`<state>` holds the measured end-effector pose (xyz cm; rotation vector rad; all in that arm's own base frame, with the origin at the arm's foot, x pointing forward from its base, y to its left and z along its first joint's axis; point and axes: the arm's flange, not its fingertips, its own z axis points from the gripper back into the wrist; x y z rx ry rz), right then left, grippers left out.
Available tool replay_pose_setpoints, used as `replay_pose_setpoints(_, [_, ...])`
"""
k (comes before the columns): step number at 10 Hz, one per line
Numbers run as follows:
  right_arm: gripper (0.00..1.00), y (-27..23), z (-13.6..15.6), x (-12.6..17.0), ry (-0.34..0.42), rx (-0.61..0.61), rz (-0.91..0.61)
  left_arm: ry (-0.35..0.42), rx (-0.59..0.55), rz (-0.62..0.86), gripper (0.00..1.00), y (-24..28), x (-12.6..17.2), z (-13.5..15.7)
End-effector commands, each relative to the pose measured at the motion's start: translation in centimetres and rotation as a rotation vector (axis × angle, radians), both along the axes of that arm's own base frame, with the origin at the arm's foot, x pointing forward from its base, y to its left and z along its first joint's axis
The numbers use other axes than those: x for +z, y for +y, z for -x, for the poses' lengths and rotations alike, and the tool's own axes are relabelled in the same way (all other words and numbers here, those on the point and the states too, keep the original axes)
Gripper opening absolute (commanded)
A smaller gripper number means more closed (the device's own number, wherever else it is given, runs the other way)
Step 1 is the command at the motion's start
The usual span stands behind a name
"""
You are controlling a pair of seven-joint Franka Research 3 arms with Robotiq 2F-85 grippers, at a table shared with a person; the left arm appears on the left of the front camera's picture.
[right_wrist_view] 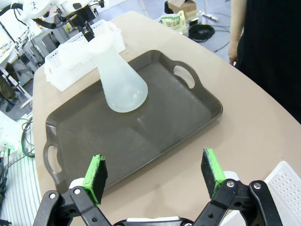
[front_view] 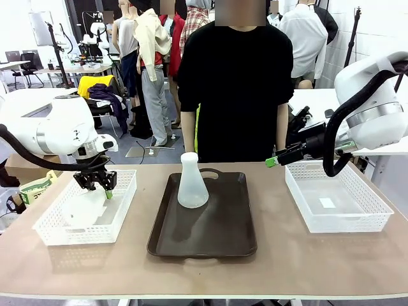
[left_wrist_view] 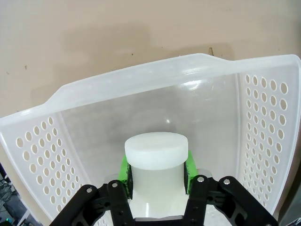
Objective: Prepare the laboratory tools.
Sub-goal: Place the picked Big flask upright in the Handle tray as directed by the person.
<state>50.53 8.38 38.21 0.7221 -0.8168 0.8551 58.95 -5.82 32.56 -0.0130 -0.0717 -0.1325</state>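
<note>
L gripper (left_wrist_view: 156, 172) was shut tight on the neck of a flask (left_wrist_view: 156, 149), green pads either side, inside the left basket (left_wrist_view: 37, 146). R gripper (right_wrist_view: 155, 172) hung wide open, holding nothing, over the table's right side beside the tray (right_wrist_view: 188, 120). Second flask (front_view: 192, 182) stood upright on that tray, far-centre.
</note>
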Motion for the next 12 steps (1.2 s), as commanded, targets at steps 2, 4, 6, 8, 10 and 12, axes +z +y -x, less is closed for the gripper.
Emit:
replay_pose_setpoints(2, [1.00, -0.1, 0.0, 0.0, 0.006, 0.001, 0.007, -0.011, -0.001, -0.001, 0.00, 0.0, 0.0, -0.1])
replay_pose_setpoints(4, [1.00, -0.1, 0.0, 0.0, 0.006, 0.001, 0.007, -0.011, -0.001, -0.001, 0.00, 0.0, 0.0, -0.1])
replay_pose_setpoints(6, [1.00, -0.1, 0.0, 0.0, 0.006, 0.001, 0.007, -0.011, -0.001, -0.001, 0.00, 0.0, 0.0, -0.1])
replay_pose_setpoints(8, [1.00, -0.1, 0.0, 0.0, 0.006, 0.001, 0.007, 0.013, -0.008, 0.003, 0.00, -0.2, 1.5, 0.4])
replay_pose_setpoints(10, [1.00, -0.1, 0.0, 0.0, 0.006, 0.001, 0.007, -0.011, 0.019, 0.037, 0.00, 0.3, 4.1, 1.0])
replay_pose_setpoints(12, [1.00, -0.1, 0.0, 0.0, 0.006, 0.001, 0.007, 0.011, 0.026, 0.059, 0.00, 0.6, 6.7, 2.1])
